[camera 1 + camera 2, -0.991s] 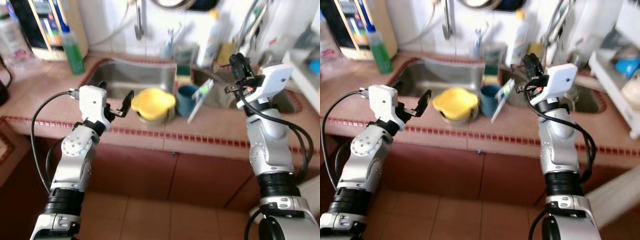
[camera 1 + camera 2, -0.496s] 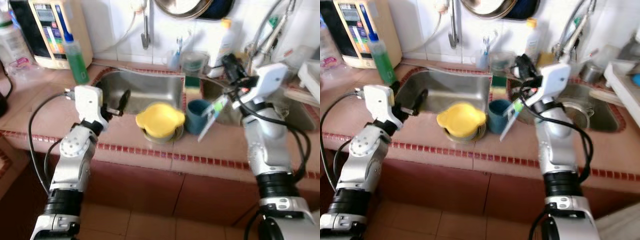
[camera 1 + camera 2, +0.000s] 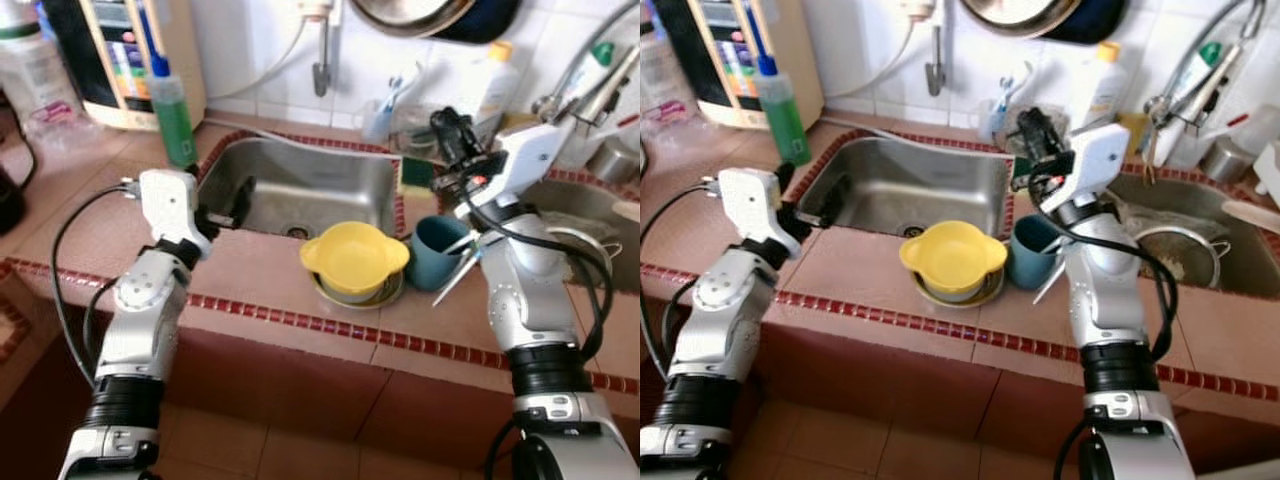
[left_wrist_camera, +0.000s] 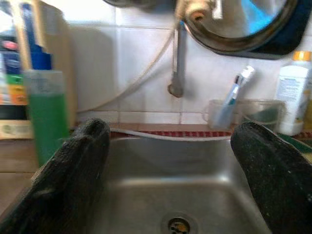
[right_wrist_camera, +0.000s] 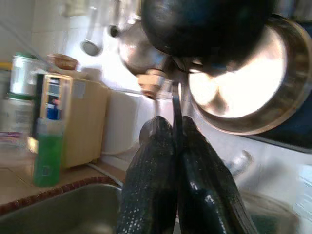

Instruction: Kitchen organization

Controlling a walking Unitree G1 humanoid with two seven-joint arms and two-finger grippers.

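Note:
A yellow bowl [image 3: 353,258] sits on a stacked dish on the tiled counter [image 3: 250,275], just in front of the steel sink [image 3: 300,190]. Beside it on the right stands a teal cup [image 3: 437,252] with a thin utensil [image 3: 458,278] leaning against it. My left gripper [image 3: 222,215] is held at the sink's left rim, left of the bowl. It is open, its fingers [image 4: 73,165] wide apart with nothing between them. My right gripper [image 3: 452,130] is raised above and behind the cup, shut with nothing seen in it; its fingers [image 5: 156,165] are pressed together.
A green soap bottle [image 3: 172,110] and a beige appliance [image 3: 130,50] stand at the back left. A white bottle [image 3: 497,80], a toothbrush holder [image 3: 385,110] and a sponge [image 3: 415,172] line the wall. A second basin [image 3: 590,250] with a faucet [image 3: 580,80] lies at the right.
The whole view has shifted: the sink, bowl and cup now lie further right and lower. The left gripper now stands further from the bowl, at the sink rim. Both arms keep their pose.

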